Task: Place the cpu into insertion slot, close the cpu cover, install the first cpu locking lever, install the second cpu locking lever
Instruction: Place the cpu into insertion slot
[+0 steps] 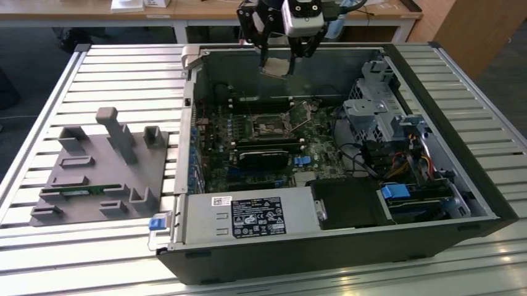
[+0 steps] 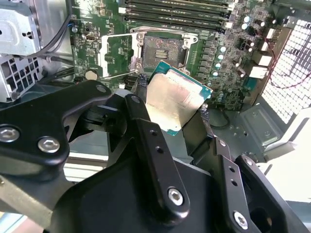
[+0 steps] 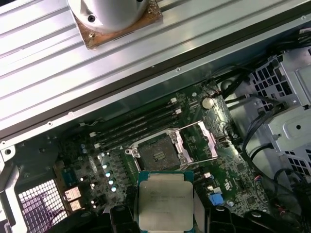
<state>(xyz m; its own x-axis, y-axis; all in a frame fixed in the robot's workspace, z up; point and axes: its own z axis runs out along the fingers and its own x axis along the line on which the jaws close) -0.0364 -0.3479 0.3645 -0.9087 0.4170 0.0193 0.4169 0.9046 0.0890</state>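
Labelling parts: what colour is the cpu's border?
Teal-green on the cpu; clearest in second wrist view.

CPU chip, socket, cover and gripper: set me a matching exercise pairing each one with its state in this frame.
Things:
1 chip
2 socket
3 cover
4 gripper

States:
A swung open beside the socket
B shut around the chip
C empty, contacts exposed
D held in the air above the circuit board

Pairs: 1-D; 2-C; 3-A; 4-B
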